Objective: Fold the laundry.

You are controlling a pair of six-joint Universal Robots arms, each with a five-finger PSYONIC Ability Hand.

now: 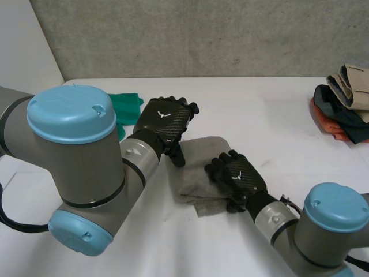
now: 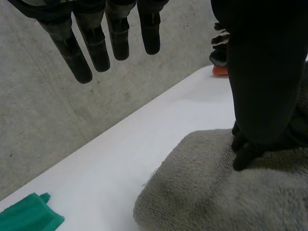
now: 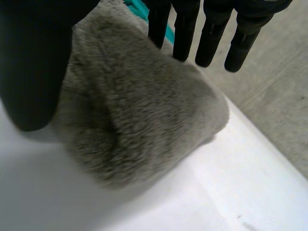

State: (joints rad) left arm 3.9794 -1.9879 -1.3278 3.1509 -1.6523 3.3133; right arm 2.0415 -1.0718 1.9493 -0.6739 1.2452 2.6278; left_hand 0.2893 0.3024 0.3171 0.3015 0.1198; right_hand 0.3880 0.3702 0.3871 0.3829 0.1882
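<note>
You had the grey towel [image 1: 199, 173] lying folded in a thick, soft bundle in the middle of the white desk [image 1: 265, 121]. Its rounded fold showed in the left wrist view [image 2: 216, 192] and in the right wrist view [image 3: 139, 110].

Your right hand [image 1: 239, 176] lay on the towel's near right part. Its fingers [image 3: 211, 43] were straight and apart and closed on nothing. In the left wrist view one dark fingertip of that hand [image 2: 248, 154] pressed down into the pile of the towel.

Your left hand [image 1: 167, 118] hung at the towel's far left corner. Its fingers [image 2: 96, 48] were straight, spread and in the air past the towel's edge, gripping nothing. You could not tell from these views whether its thumb touched the cloth.

Left of the towel, past the left hand, a green cloth [image 1: 128, 107] lay flat on the desk; one corner of it showed in the left wrist view [image 2: 26, 216]. Far to the right of the towel, at the desk's edge, sat a loose heap of clothes [image 1: 343, 107] in orange, dark blue and beige, well apart from both hands.
</note>
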